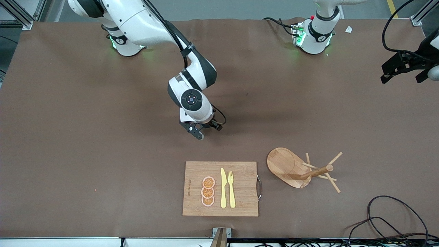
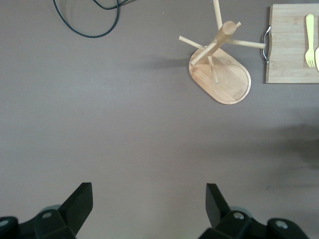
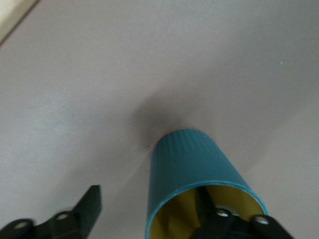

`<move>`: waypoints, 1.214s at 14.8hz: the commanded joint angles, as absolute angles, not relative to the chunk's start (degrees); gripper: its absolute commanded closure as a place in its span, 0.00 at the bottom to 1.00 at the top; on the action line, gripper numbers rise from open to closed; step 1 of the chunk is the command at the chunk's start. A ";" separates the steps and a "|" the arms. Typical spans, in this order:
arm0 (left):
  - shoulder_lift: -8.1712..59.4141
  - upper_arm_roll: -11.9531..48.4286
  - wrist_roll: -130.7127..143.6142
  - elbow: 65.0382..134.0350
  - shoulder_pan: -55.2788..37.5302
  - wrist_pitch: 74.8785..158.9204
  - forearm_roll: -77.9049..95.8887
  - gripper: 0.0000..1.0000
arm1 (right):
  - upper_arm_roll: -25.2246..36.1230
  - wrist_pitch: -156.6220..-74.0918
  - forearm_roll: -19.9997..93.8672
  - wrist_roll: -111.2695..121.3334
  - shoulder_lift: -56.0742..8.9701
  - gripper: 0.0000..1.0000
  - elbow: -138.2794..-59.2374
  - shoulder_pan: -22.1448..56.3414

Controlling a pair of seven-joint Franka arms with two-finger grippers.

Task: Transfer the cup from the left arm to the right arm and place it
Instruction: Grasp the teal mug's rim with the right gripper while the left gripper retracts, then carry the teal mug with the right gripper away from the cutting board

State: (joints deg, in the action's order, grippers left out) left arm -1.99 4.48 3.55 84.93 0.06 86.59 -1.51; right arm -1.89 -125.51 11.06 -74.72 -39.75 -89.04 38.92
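Observation:
The cup (image 3: pixel 189 159), teal with a yellow inside, shows only in the right wrist view, where it stands on the brown table. In the front view the right arm's hand hides it. My right gripper (image 3: pixel 149 199) is open and straddles the cup's wall, with one finger (image 3: pixel 212 209) inside the cup and the other (image 3: pixel 88 206) well outside it. In the front view this gripper (image 1: pixel 205 132) is low over the middle of the table. My left gripper (image 1: pixel 401 73) is open and empty, and waits high over the left arm's end of the table; it also shows in the left wrist view (image 2: pixel 148 189).
A wooden cutting board (image 1: pixel 240 192) lies nearer the front camera than the right gripper, with orange slices (image 1: pixel 208 191), a yellow knife and a fork on it. A wooden mug tree (image 1: pixel 288 166) stands beside it toward the left arm's end. A black cable (image 1: pixel 387 212) lies at the table's corner.

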 commanded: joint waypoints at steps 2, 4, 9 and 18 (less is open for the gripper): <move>-2.72 4.39 3.25 84.20 0.00 86.75 -1.67 0.00 | -1.76 -121.74 11.69 -69.28 -38.15 0.91 -90.26 38.32; -2.81 4.83 4.39 84.29 -0.35 86.57 -1.67 0.00 | -1.58 -119.80 11.60 -67.59 -38.06 0.97 -89.83 37.88; -2.81 4.57 4.83 84.20 -0.09 86.57 -1.58 0.00 | -1.41 -118.14 11.34 -54.20 -35.17 0.99 -88.60 33.33; -1.76 5.89 6.33 84.20 -0.61 86.84 -1.49 0.00 | -0.97 -110.13 2.03 -4.99 -33.40 1.00 -83.41 8.73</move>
State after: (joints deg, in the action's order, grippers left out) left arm -1.39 5.44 5.65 84.46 -0.33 86.74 -1.51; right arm 0.30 -110.61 3.59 -14.62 -33.79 -83.13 14.17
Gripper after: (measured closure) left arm 0.000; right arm 0.956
